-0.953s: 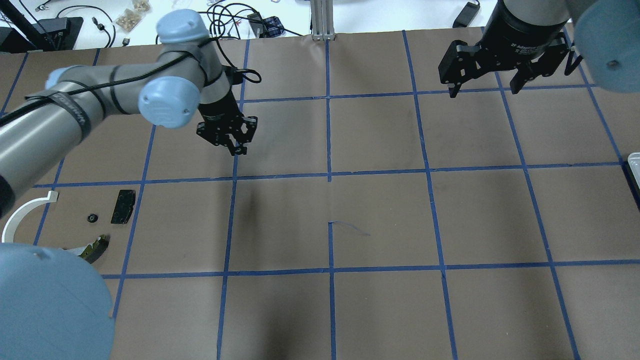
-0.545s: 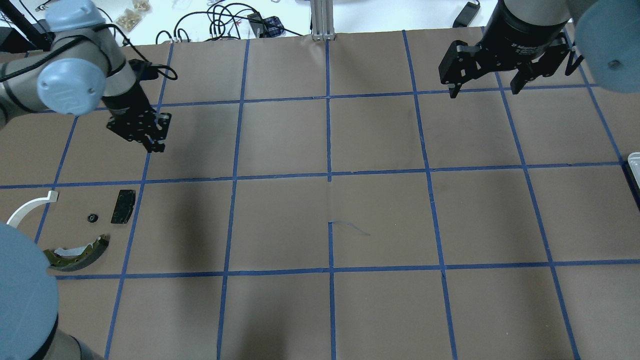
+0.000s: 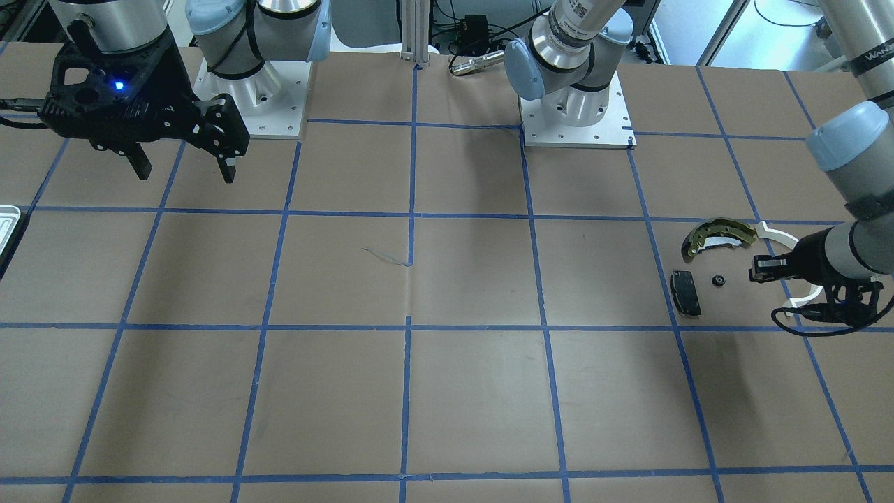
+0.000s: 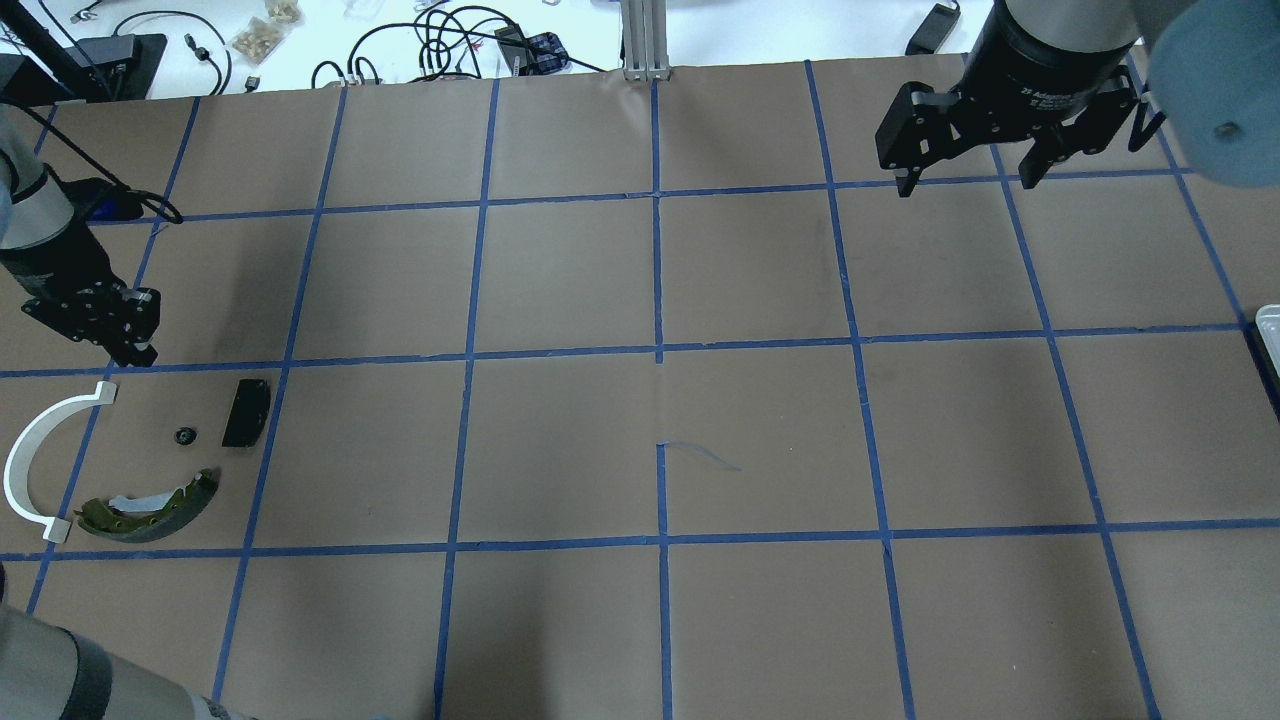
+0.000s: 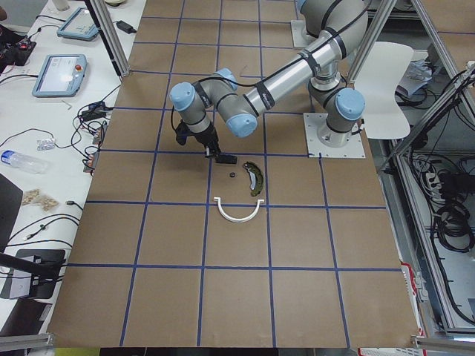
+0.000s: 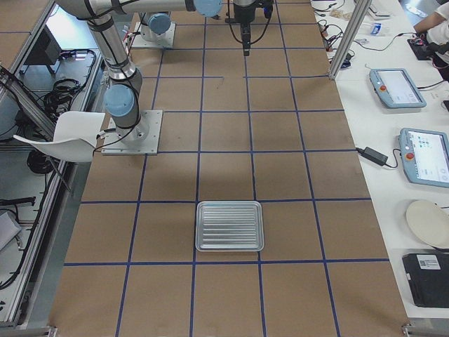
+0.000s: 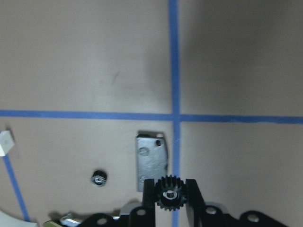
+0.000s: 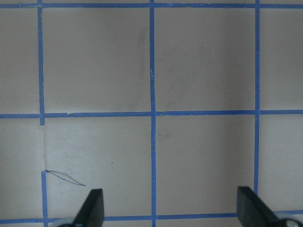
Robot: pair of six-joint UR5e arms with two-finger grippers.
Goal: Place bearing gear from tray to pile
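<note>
Bearing gear point(image 7: 170, 193) is pinched between the left gripper's point(image 4: 133, 352) 2 closed jaws, above the table point(image 4: 760, 440) just beside the pile's black pad point(image 4: 246, 412), so transport looks nearly finished and the next move calls for lowering among the pile and releasing, while the right gripper point(image 4: 965, 180) hangs with its jaws spread and empty.

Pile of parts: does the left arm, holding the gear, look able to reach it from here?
Probably yes. The left gripper, shut on the gear, hangs just beyond the pile, with the black pad near its fingers; nothing stands between, and the right gripper is far off.
</note>
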